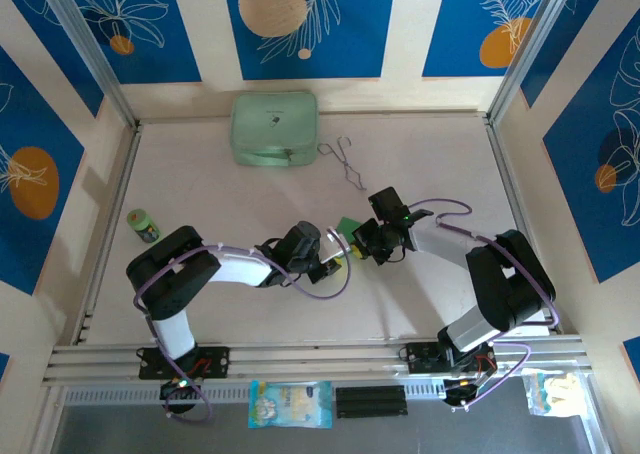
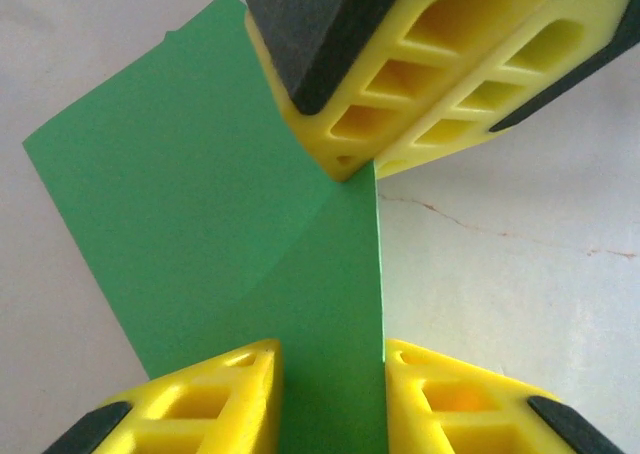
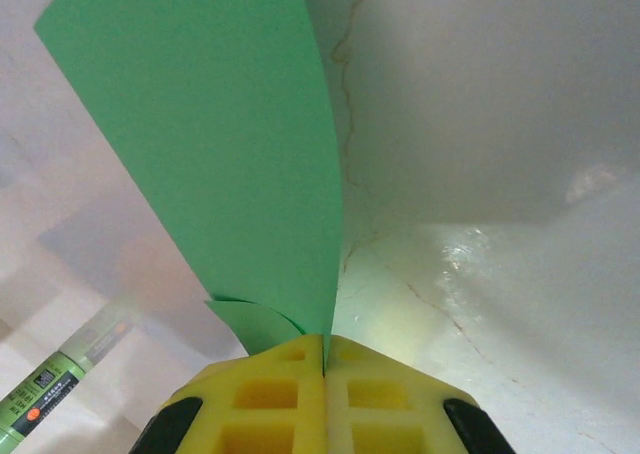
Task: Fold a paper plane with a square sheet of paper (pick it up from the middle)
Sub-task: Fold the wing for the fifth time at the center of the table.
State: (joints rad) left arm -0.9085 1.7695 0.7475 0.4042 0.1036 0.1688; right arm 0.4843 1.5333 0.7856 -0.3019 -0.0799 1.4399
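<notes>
Pinching the square sheet of paper [image 3: 220,124] fully closed, the right tool [image 3: 325,339] curls it while the half-spread left tool [image 2: 330,349] straddles it; most folds seemingly remain.

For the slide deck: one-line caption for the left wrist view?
Right gripper pinches the square sheet of paper by its edge; the left gripper, open, straddles the sheet.
</notes>
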